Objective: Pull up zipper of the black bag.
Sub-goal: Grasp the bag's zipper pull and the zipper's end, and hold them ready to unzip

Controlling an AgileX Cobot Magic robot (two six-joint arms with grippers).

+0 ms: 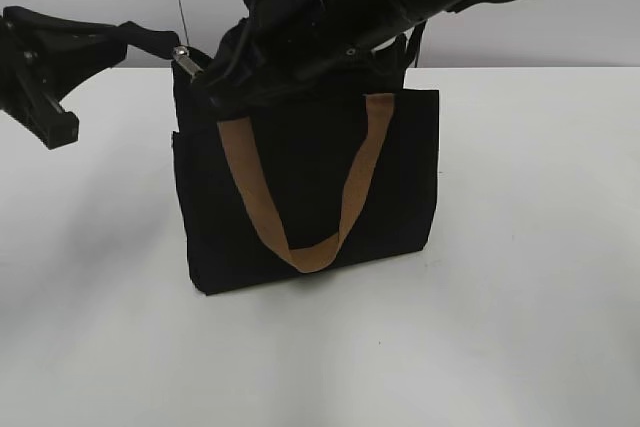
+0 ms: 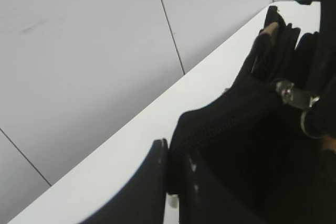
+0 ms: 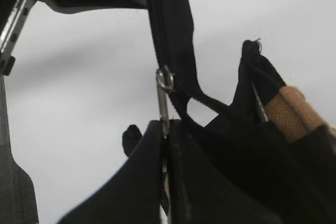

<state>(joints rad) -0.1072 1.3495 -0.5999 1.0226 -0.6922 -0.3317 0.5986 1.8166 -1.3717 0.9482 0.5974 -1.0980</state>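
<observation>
On the white worktop (image 1: 520,247), the left hand (image 2: 173,182) sits at the upper left corner of the rectangular black fabric bag (image 1: 300,197), its two dark fingers pressed together on the bag's zip edge. Just right of that corner, the right hand (image 3: 165,145), reaching across from the right, pinches the small silver-grey metal zipper pull (image 3: 163,95) between closed fingers. A wide tan webbing handle loop (image 1: 305,187) hangs down the bag's front.
</observation>
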